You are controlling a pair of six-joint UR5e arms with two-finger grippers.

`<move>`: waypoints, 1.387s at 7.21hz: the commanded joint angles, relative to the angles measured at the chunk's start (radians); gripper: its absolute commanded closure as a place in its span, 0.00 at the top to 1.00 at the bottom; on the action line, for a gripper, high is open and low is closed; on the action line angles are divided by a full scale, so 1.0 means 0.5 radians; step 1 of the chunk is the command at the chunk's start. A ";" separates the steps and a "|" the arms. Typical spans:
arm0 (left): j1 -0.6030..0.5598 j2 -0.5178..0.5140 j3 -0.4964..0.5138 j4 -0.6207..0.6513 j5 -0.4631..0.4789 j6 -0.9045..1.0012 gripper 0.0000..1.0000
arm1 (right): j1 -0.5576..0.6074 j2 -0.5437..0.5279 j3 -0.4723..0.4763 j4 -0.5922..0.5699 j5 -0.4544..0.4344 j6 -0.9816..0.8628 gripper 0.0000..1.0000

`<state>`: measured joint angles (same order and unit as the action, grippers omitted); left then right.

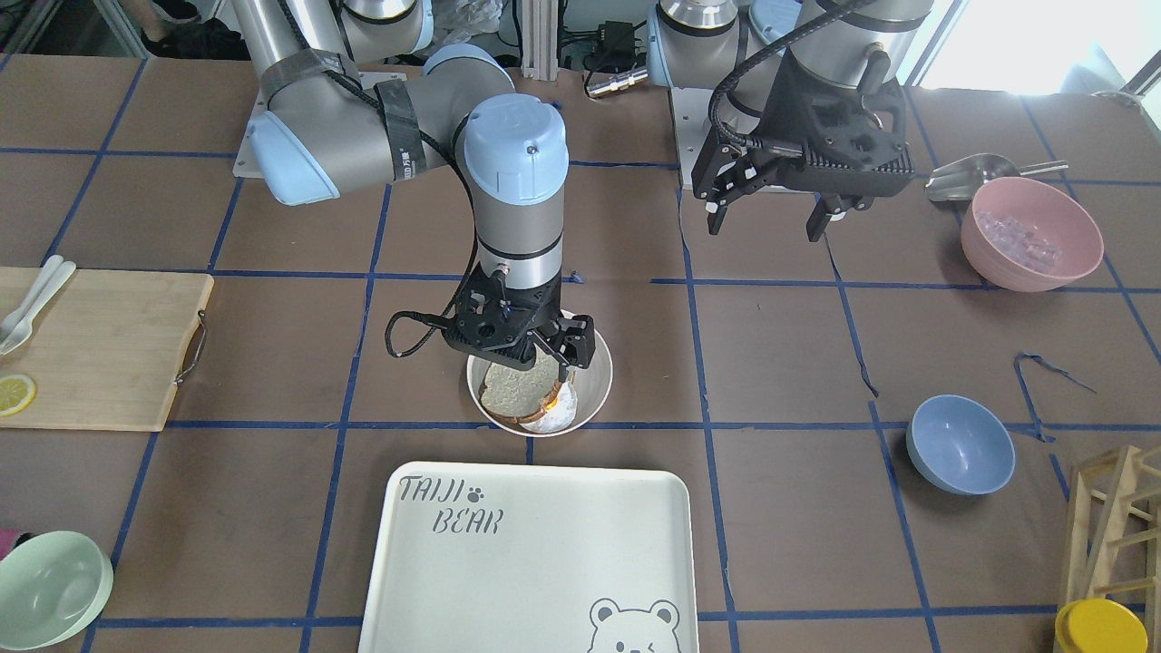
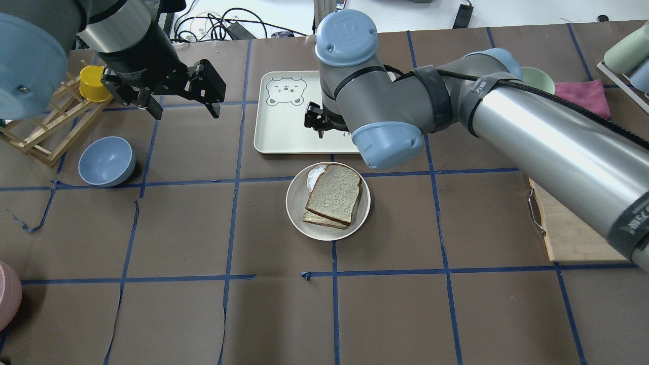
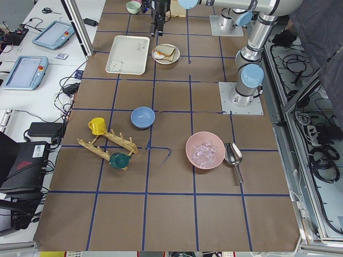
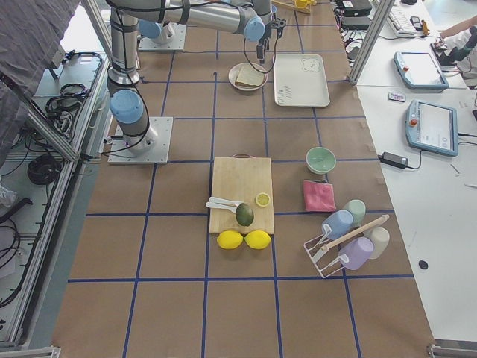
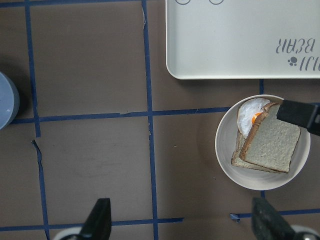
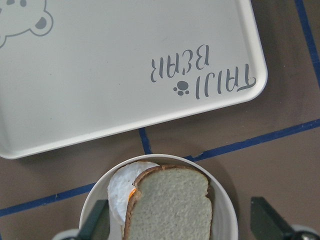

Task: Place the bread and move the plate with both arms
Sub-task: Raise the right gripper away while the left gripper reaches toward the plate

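Note:
The bread (image 2: 334, 195), a speckled slice with a dark crust, lies on the round cream plate (image 2: 296, 213) at the table's middle. It rests on a second slice (image 2: 317, 219) and a fried egg (image 2: 315, 176). My right gripper (image 1: 535, 352) hangs open and empty high above the plate's tray side. Its fingertips (image 6: 97, 220) stand wide apart. My left gripper (image 2: 186, 112) is open and empty, raised well off to the plate's left. The left wrist view shows the plate (image 5: 225, 150) and the bread (image 5: 272, 145).
The "TAIJI BEAR" tray (image 2: 284, 132) lies just beyond the plate. A blue bowl (image 2: 106, 161) and a wooden rack with a yellow cup (image 2: 94, 83) stand at the left. A cutting board (image 1: 100, 349), a green bowl (image 1: 50, 589) and a pink bowl (image 1: 1031, 233) lie further out.

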<state>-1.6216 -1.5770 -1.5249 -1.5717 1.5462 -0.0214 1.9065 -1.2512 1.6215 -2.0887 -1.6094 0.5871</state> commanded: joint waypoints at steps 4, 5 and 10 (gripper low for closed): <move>-0.012 -0.196 -0.587 0.576 -0.161 -0.441 1.00 | -0.416 -0.399 -0.116 0.486 0.010 -0.976 1.00; -0.012 -0.245 -0.774 0.813 -0.369 -0.500 1.00 | -0.481 -0.409 -0.141 0.651 0.031 -1.093 1.00; -0.153 -0.622 -0.963 1.254 -0.475 -0.626 0.84 | -0.671 -0.547 -0.221 0.757 0.151 -1.355 1.00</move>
<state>-1.6870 -1.8453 -2.0032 -0.9675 1.3146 -0.3294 1.5785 -1.5126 1.5095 -1.7173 -1.5257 -0.0836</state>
